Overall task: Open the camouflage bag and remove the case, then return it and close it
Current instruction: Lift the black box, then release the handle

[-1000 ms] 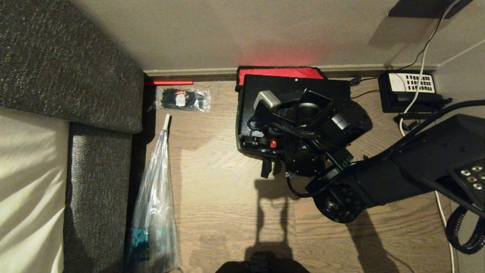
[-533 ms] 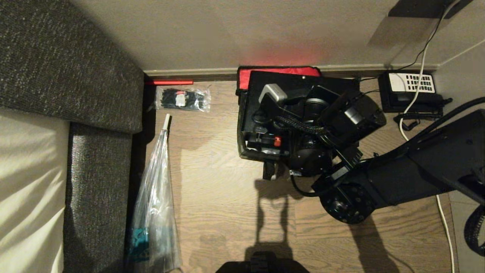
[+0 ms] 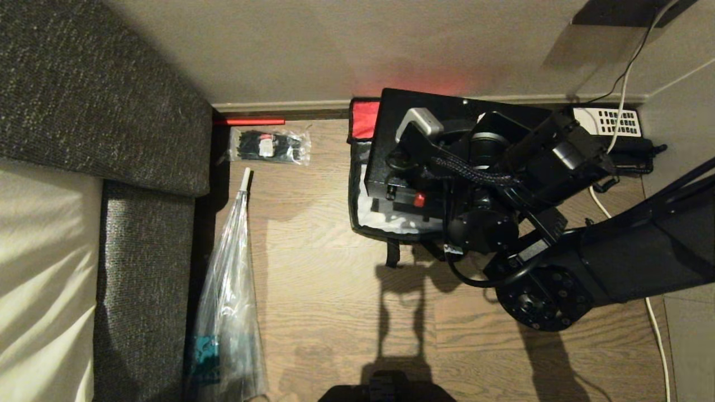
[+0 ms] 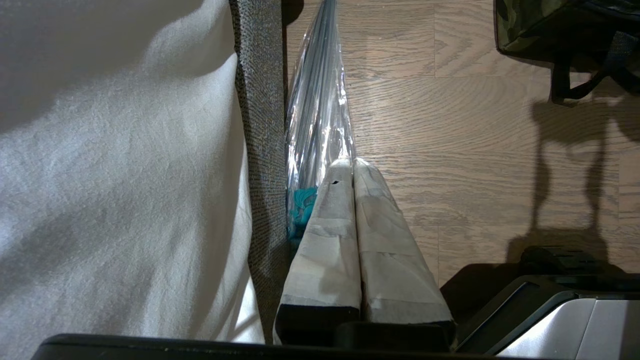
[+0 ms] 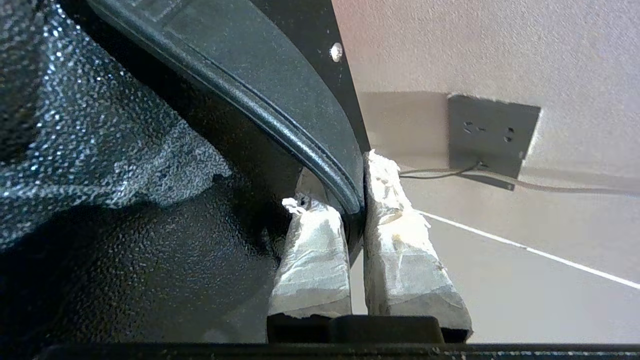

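- The camouflage bag [image 3: 385, 226] sits open on the wooden floor [image 3: 335, 312] against the wall [image 3: 335, 50], its red lining [image 3: 366, 120] showing at the back edge and pale lining visible in the emptied front of the compartment.
- The case [image 3: 441, 111], a black speckled box with a small red button [image 3: 418, 199], hangs partly above the bag and tilts toward the wall, near the desk telephone [image 3: 609, 120].
- The right gripper [image 5: 356, 210] is clamped tight on the case's black handle [image 5: 280, 115], one taped finger on either side of the bar, as the right wrist view shows.
- The left gripper [image 4: 353, 167] is parked off to the side beside the sofa [image 4: 257, 125], fingers pressed together and holding nothing, above a clear plastic umbrella [image 4: 320, 110].
- Judged from this: opening the bag looks done, and the removal looks under way but not finished, since the case has not been set down anywhere.
- Left to do, on that reading: clear the case from the bag, lower it back in, release the handle, and close the bag's top.
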